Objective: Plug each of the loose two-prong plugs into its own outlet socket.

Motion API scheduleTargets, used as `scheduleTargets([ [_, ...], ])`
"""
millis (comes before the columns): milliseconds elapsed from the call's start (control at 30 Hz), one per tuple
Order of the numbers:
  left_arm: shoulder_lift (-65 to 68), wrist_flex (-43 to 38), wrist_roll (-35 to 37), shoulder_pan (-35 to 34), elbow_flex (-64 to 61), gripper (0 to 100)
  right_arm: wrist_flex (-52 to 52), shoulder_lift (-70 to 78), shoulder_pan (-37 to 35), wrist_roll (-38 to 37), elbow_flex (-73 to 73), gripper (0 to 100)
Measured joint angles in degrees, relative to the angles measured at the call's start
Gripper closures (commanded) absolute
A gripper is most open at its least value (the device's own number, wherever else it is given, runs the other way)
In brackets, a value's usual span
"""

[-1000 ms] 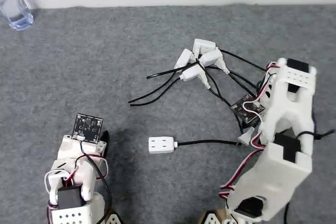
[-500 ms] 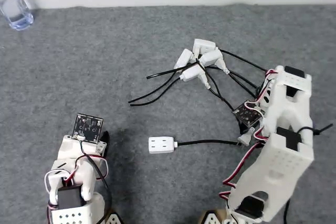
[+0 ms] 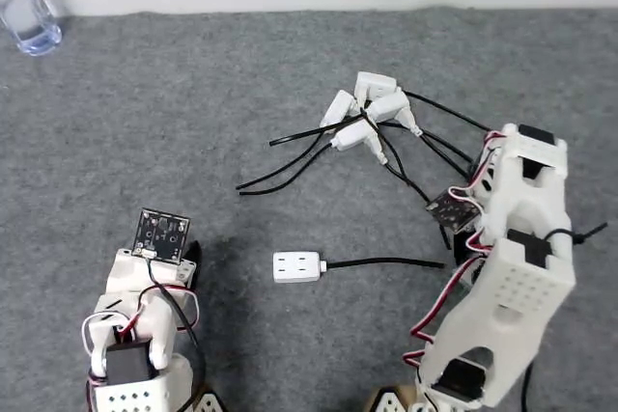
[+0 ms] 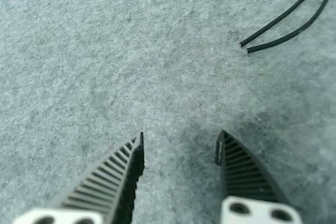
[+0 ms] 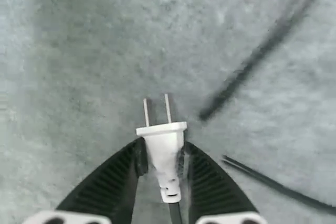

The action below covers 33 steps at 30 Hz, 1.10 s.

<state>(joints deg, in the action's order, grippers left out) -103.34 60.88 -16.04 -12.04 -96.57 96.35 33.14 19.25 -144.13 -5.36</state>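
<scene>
I'm working over the grey carpeted table [image 3: 193, 123]. My right arm [image 3: 512, 277] is the biggest thing on it, and my left arm [image 3: 145, 335] is parked near its base. The left claw [image 4: 179, 139] hangs part open with nothing in it above bare carpet, and two loose black cable ends [image 4: 247, 45] lie well beyond its tips. A cluster of white cord ends [image 3: 367, 113] sits well ahead of the right claw. The single white outlet socket [image 3: 296, 265] lies well apart from that claw, toward the left arm's side, and its cable runs back toward the right arm. The right claw [image 5: 163, 148] is clamped on a white two-prong plug [image 5: 161, 129], with one finger on each flank of the body. The prongs [image 5: 156, 111] point straight out past the fingertips above the carpet. I judge the pickup done and the carry to a socket as the step in hand. Next I need to bring the prongs level with a socket's slots and line them up squarely. The socket will probably slide when I push, so bracing it with the idle left claw looks wise.
</scene>
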Motion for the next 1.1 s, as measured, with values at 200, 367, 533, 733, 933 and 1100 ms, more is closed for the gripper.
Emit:
scheduleTargets([
  [200, 0.0, 0.0, 0.0, 0.0, 0.0, 79, 4.0, -4.7, -0.4, 2.4, -2.2, 99.0],
  [367, 0.0, 0.0, 0.0, 0.0, 0.0, 79, 4.0, -8.4, -3.9, 10.2, -2.2, 99.0],
  [533, 0.0, 0.0, 0.0, 0.0, 0.0, 79, 4.0, -13.0, -10.2, 22.1, -2.2, 99.0],
  [733, 0.0, 0.0, 0.0, 0.0, 0.0, 79, 4.0, -16.6, -18.2, 40.4, -2.2, 99.0],
  [933, 0.0, 0.0, 0.0, 0.4, 0.0, 79, 2.0, -16.7, -22.3, 52.0, -2.2, 99.0],
  [1100, 0.0, 0.0, 0.0, 0.4, 0.0, 79, -3.3, -9.5, -25.3, 58.7, -2.2, 99.0],
])
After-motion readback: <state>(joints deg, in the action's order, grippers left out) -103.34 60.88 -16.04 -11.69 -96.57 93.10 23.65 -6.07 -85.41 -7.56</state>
